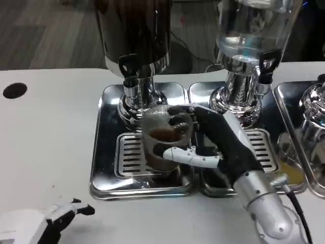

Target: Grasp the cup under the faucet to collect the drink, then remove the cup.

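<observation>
Dark drink sits in the cup (163, 138), so a tilt or jerk on the way out could slosh it onto the steel drip tray (104, 152), and a swing could knock the rim against the faucet (131, 76) just behind. Cup is clear ribbed plastic, partly filled, upright over the grate at the tray's right edge, clamped in the right hand (218, 145). Left hand (61, 216) hovers above the white surface (45, 132), fingers loosely apart, holding nothing.

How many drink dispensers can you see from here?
3: a dark dispenser behind the cup, a clear dispenser at centre-right, and a third dispenser cut off at the right edge. More may sit beyond the frame.
</observation>
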